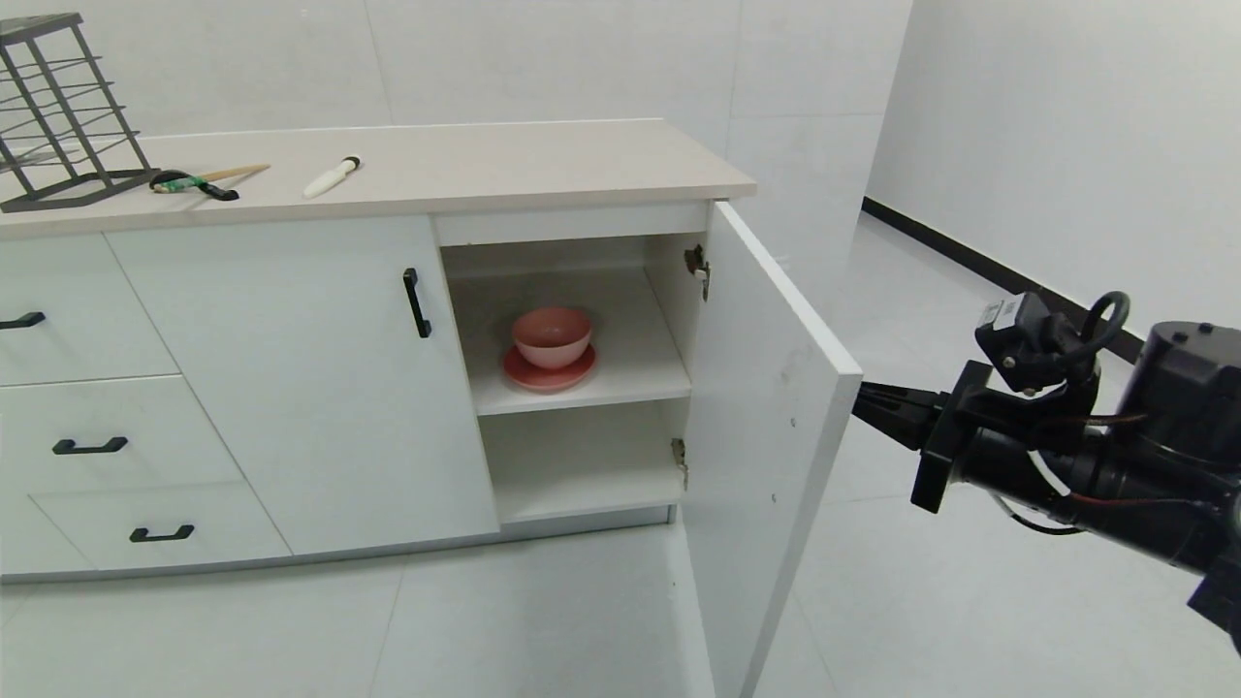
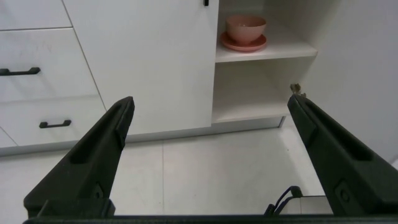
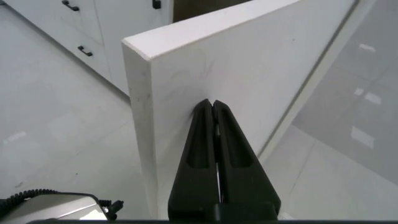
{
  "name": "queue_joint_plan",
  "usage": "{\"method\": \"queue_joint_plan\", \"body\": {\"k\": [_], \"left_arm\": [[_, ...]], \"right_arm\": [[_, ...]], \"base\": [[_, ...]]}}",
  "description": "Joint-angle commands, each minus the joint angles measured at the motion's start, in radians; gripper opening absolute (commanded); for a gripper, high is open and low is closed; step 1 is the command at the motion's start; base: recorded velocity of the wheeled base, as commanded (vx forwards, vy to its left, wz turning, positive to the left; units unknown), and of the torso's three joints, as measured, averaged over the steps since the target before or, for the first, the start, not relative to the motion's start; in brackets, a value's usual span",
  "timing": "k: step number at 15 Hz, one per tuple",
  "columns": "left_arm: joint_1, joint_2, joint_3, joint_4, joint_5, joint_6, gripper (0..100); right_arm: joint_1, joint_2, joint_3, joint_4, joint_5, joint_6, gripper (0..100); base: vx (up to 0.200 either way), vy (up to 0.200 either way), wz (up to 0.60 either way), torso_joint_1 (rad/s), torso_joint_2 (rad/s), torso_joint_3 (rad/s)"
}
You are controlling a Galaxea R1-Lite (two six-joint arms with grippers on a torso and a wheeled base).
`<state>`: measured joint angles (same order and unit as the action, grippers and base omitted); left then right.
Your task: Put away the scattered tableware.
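White door point(image 1: 766, 388) stands wide; right end effector point(image 3: 212, 106) seemingly touches it.

A long white cabinet point(image 1: 572, 225) with a pale beige surface point(image 1: 485, 165) runs across the upper left and centre of the head view. It has black-handled drawers point(image 1: 87, 407) at the left, a closed door point(image 1: 291, 388) beside them, and an open door point(image 1: 756, 407) swung out toward the lower centre, baring white shelves point(image 1: 630, 373). Plain white walls point(image 1: 533, 58) rise behind and at the upper right, where a dark baseboard point(image 1: 970, 254) meets the glossy light-grey tiled floor point(image 1: 485, 630).
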<state>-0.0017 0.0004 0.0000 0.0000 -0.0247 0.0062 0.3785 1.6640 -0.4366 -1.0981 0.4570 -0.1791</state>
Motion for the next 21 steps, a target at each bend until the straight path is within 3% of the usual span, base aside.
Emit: {"method": "queue_joint_plan", "body": {"k": [1, 21], "left_arm": [[0.0, 0.0, 0.0, -0.002, 0.0, 0.0, 100], [0.0, 0.0, 0.0, 0.0, 0.002, 0.005, 100]], "right_arm": [[0.017, 0.034, -0.021, 0.0, 0.0, 0.001, 0], [0.137, 0.26, -0.284, 0.0, -0.02, 0.01, 0]], "base": [[0.0, 0.0, 0.0, 0.0, 0.0, 0.0], [0.0, 0.0, 0.0, 0.0, 0.0, 0.0]]}}
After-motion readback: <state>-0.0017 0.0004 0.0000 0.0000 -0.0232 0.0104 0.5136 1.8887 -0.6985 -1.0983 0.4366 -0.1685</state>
